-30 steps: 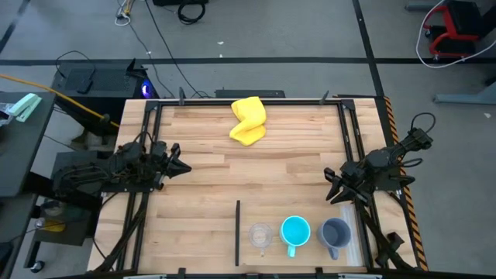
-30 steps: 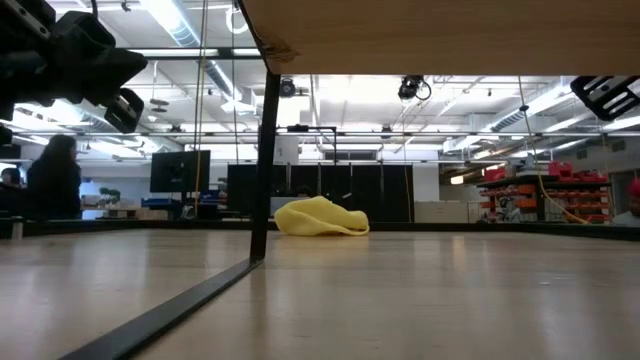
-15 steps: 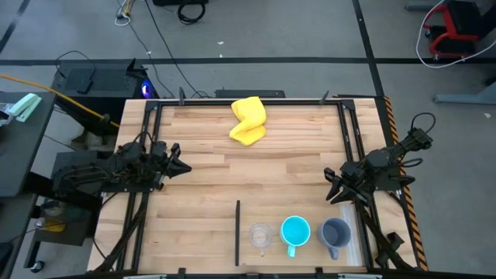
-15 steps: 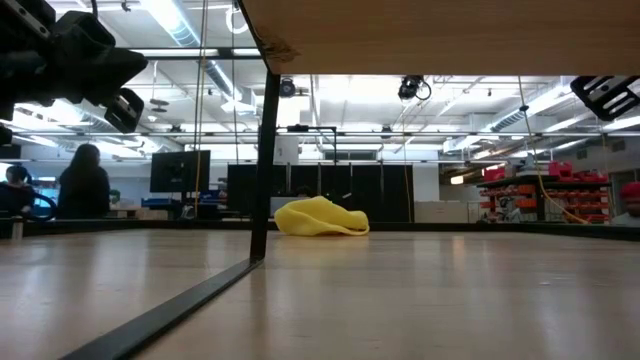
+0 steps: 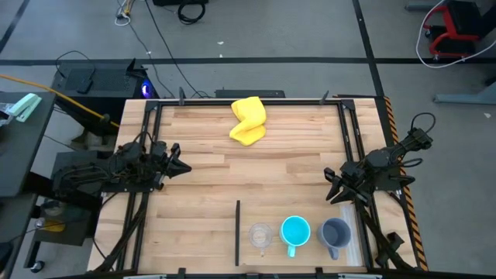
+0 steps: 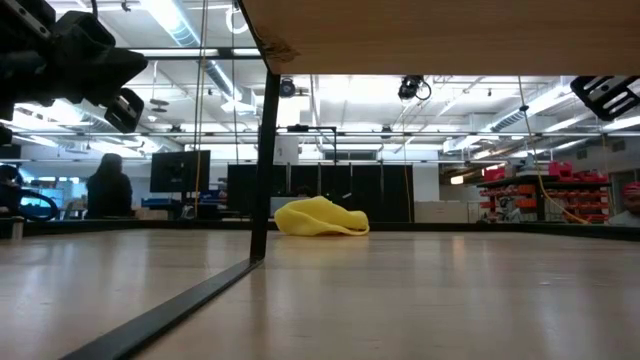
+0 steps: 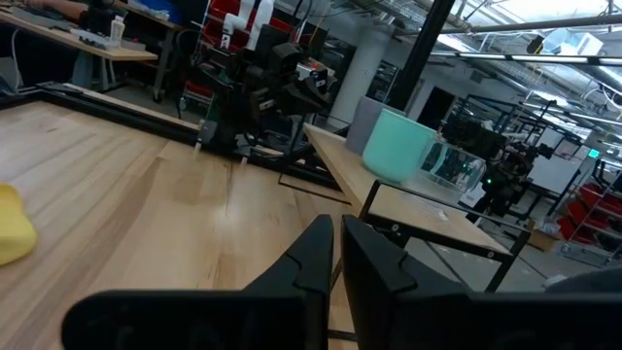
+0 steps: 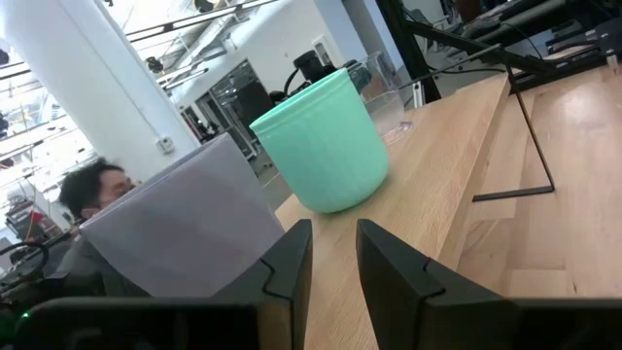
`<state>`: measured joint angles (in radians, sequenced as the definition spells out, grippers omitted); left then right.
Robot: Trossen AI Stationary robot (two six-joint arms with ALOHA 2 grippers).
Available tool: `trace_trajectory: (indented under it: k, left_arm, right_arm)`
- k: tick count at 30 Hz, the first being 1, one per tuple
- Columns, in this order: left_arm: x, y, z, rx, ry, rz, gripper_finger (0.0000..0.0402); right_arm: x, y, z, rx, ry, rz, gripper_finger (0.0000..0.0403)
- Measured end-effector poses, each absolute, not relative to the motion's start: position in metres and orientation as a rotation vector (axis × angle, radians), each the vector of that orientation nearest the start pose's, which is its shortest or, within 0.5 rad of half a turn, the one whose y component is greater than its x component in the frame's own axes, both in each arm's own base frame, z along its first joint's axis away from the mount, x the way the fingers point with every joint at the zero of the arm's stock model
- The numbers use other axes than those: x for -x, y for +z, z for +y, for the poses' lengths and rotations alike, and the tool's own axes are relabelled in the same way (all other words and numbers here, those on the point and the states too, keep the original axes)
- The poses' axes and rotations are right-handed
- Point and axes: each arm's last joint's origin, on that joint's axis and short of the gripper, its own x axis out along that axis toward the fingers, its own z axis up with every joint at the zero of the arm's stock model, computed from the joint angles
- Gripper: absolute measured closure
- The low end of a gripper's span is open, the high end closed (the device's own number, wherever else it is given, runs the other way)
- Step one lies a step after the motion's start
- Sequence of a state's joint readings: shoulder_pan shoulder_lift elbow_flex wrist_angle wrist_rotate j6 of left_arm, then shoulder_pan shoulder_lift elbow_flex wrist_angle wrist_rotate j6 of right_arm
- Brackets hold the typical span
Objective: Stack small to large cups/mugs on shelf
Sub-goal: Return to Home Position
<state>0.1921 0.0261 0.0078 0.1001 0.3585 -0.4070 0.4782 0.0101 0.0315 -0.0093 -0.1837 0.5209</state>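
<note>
Wood-topped shelf [image 6: 450, 35] carries all three vessels in a row at the table's [image 5: 232, 186] near edge, on the right arm's side: small clear glass cup [image 5: 260, 235], bright-blue mug [image 5: 295, 231] in the middle, and grey-blue mug [image 5: 335, 232] at the outer end, each standing upright and apart from its neighbour.

Neither arm holds anything. The right gripper [image 5: 339, 192] hangs near the grey-blue mug, a little farther in over the table and not touching it. Its wrist view looks past two fingers [image 8: 292, 262], parted by a narrow gap, at the two mugs on the board ahead. The left gripper [image 5: 180, 166] sits at the opposite edge of the table, well apart from the cups, with its fingers [image 7: 316, 258] drawn all but together. From there the bright-blue mug and the clear cup show across the table on the raised board. A crumpled yellow cloth [image 5: 248, 120] lies alone near the far edge.

Compared with a second ago, both arms, the cups and the cloth are exactly where they were. The only change is in the room behind: a person [image 6: 108, 185] seen in the low view has walked some way to the right along the desks.
</note>
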Motion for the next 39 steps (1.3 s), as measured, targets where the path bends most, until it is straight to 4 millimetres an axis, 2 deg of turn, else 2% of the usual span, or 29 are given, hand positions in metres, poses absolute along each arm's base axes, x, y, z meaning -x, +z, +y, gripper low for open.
trace_trajectory:
  k: [16,28,39]
  left_arm:
    - [-0.0969,0.1735,0.0085,0.383,-0.180,-0.044,0.0378]
    - [-0.0969,0.1735,0.0085,0.383,-0.180,-0.044,0.0366]
    - [-0.0969,0.1735,0.0085,0.384,-0.180,-0.044,0.0378]
  right_arm:
    - [-0.0827,0.1725,0.0488,-0.503,0.650,0.160,0.0312]
    - [-0.0827,0.1726,0.0488,-0.504,0.650,0.160,0.0312]
    - [-0.0827,0.1726,0.0488,-0.503,0.650,0.160,0.0312]
